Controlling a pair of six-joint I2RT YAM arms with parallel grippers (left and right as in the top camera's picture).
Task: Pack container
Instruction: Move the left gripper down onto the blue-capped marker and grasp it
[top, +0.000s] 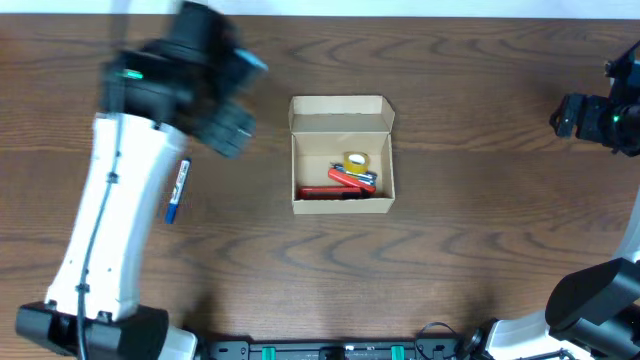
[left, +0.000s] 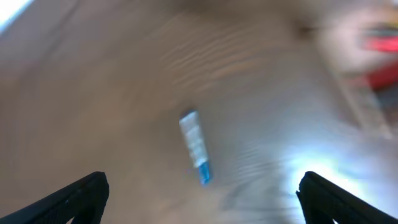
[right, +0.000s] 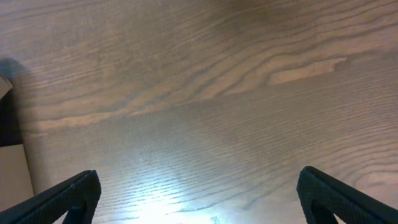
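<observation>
Left arm: white link runs from the base at the near-left table corner up and away. The black wrist head is folded over at the top and leans toward the table middle. It's blurred in overhead, so the exact tilt is unclear.

Left gripper (left: 208, 199): fingers spread wide, nothing between them. Both black fingertips (left: 81, 196) sit at the bottom corners of the left wrist view, with bare wood between them.

A blue-and-white marker (top: 177, 190) lies on the table (top: 470, 250) just beside the white link. In the left wrist view it's ahead of the fingers, roughly centred in the gap and not touching either one. That view is heavily blurred.

Container (top: 340, 122): tan cardboard box at table centre, lid flap folded back on the far side, top open. It is to the right of the left gripper with a clear gap, no contact. In the left wrist view it's only a tan and red smear in the top-right corner.

Inside the box there's a red pen (top: 325, 193) along the near wall, a yellow roll (top: 355, 160) toward the right side, and something red and dark just below the roll. I cannot tell what that last item is.

Right arm: parked at the far-right edge, black wrist with a green LED, pointing toward the table middle.

Right gripper (right: 202, 199): also spread wide and empty over plain wood. It is well apart from the container, with open table between.
</observation>
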